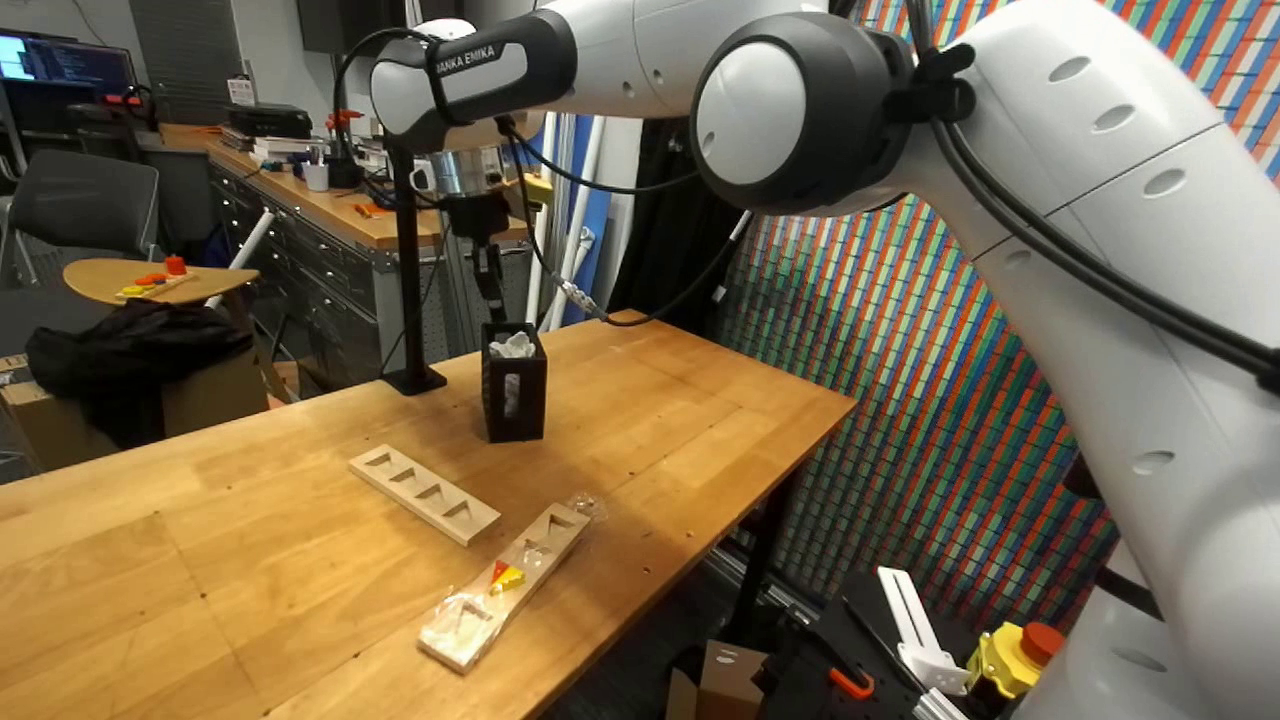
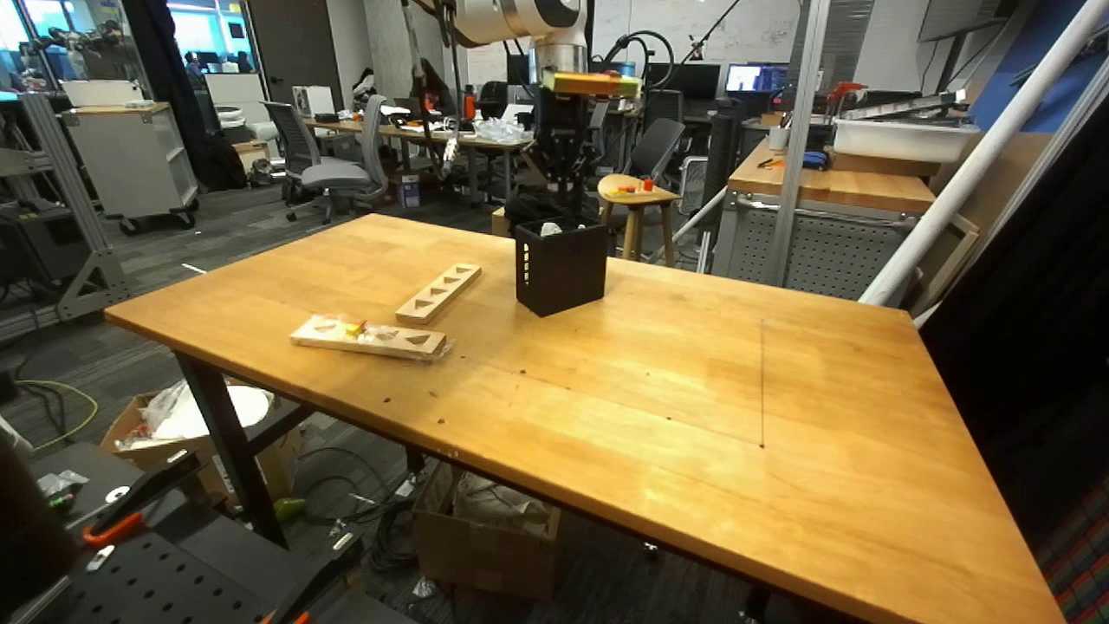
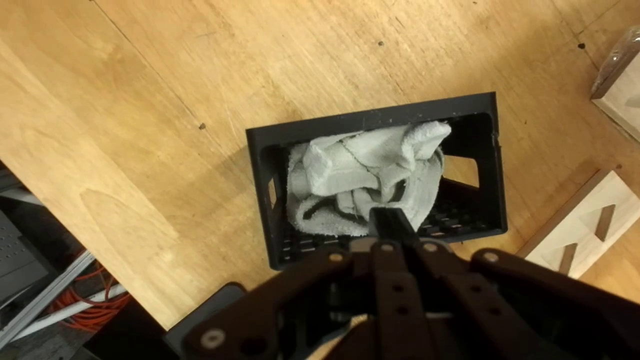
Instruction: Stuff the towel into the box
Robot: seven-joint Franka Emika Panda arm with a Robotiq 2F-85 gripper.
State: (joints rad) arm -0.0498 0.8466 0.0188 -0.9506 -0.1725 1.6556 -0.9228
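Observation:
A black open-topped box (image 1: 516, 425) stands upright on the wooden table; it also shows in an exterior view (image 2: 563, 270) and in the wrist view (image 3: 370, 117). A crumpled white towel (image 3: 360, 165) lies bunched inside it, with bits showing near the rim in both exterior views (image 1: 513, 346) (image 2: 550, 229). The towel leaves a gap at one end of the box. My gripper (image 3: 392, 220) points down over the box with its fingertips together and no towel between them. It also shows in both exterior views (image 1: 497, 305) (image 2: 569, 195). I cannot tell whether the tips touch the towel.
A wooden board with triangular slots (image 1: 425, 493) lies near the box. A plastic-wrapped board (image 1: 505, 590) with red and yellow pieces lies nearer the table's edge. A black post (image 1: 408, 270) rises from the table edge beside the box.

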